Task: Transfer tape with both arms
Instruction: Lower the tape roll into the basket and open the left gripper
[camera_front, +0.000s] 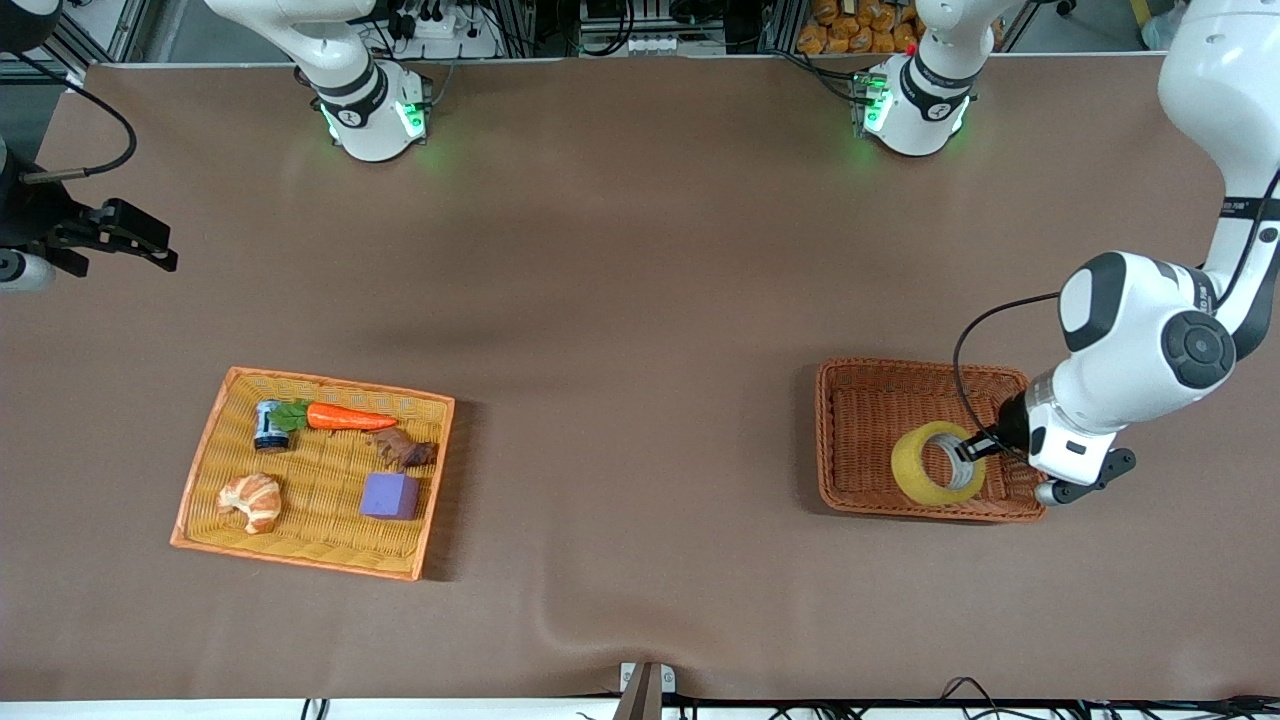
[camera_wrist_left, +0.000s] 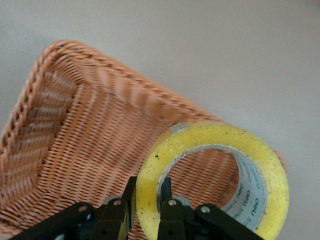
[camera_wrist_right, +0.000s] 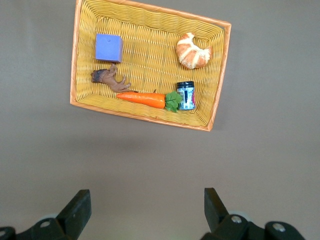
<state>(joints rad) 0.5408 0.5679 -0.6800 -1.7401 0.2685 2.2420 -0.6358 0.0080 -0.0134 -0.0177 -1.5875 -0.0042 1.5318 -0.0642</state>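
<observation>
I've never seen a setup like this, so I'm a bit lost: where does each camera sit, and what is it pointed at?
Front view: high across the table, facing both arms' bases; shows the yellow tray, brown basket and left hand.
Left wrist view: on the left arm, looking past its fingers shut on the tape, with the basket below.
Right wrist view: on the waiting right arm, looking down past the open right hand at the tray.
Front and left wrist views share the tape.
</observation>
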